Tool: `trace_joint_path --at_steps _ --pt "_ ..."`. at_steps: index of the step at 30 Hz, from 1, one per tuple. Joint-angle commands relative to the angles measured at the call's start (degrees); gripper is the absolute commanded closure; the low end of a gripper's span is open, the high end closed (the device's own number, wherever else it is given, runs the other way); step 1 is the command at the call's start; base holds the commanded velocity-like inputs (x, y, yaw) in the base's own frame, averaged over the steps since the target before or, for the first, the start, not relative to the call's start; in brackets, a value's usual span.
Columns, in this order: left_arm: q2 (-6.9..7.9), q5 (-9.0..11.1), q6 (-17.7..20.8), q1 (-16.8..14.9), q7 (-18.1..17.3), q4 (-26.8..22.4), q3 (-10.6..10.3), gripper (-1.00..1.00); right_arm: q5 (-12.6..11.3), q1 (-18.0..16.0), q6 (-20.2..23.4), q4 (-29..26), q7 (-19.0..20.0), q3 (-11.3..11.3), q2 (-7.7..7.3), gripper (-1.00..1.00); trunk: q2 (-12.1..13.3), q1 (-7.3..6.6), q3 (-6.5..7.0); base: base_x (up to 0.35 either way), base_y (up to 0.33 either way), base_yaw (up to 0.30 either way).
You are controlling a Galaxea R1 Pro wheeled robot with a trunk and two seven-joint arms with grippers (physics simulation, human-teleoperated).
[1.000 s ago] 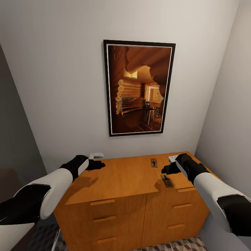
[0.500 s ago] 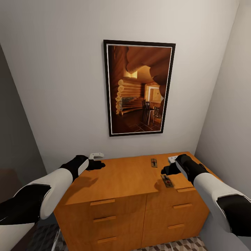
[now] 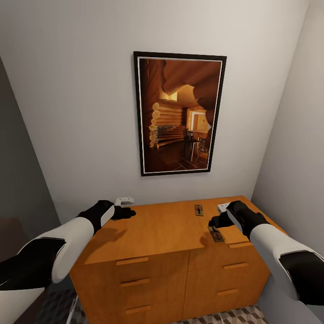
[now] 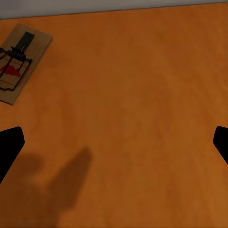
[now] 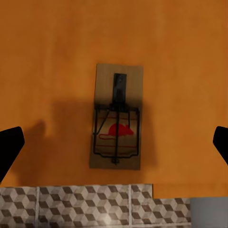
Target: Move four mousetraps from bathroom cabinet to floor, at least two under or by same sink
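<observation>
A narrow pale-walled corner is seen, with a framed picture (image 3: 180, 113) of a log interior hung at twelve o'clock above an orange-brown cabinet (image 3: 166, 252); a strip of cube-patterned floor (image 3: 225, 316) is visible at six o'clock; one mousetrap (image 3: 199, 209) lies on the cabinet top toward the wall, and a second mousetrap (image 3: 215, 234) lies near the front edge at four o'clock, directly beneath the right gripper (image 3: 216, 221), whose jaws are held wide apart above it; the left gripper (image 3: 127, 212) is poised at seven o'clock over the bare top, jaws likewise spread, with another mousetrap (image 4: 20, 61) seen nearby in the left wrist view.
</observation>
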Motion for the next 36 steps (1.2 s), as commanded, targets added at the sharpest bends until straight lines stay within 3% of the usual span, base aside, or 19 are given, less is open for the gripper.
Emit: trace_joint_path --at_steps 1,20,36 --pt "0.02 0.6 0.3 0.0 0.0 -0.1 -0.5 -1.0 0.0 0.0 0.0 0.3 0.2 0.3 -0.04 -1.0 -0.1 0.03 -0.13 0.0 0.0 0.0" --pt "0.01 0.6 0.3 0.0 0.0 -0.1 -0.5 -1.0 0.1 0.0 -2.1 2.7 -0.2 0.3 0.56 -1.0 -0.1 0.03 -0.13 0.0 0.0 0.0" --pt "0.02 0.6 0.3 0.0 0.0 -0.2 -0.5 -1.0 -0.8 0.0 -2.2 2.8 -0.2 -0.9 0.21 -1.0 -0.1 0.03 -0.13 0.0 0.0 0.0"
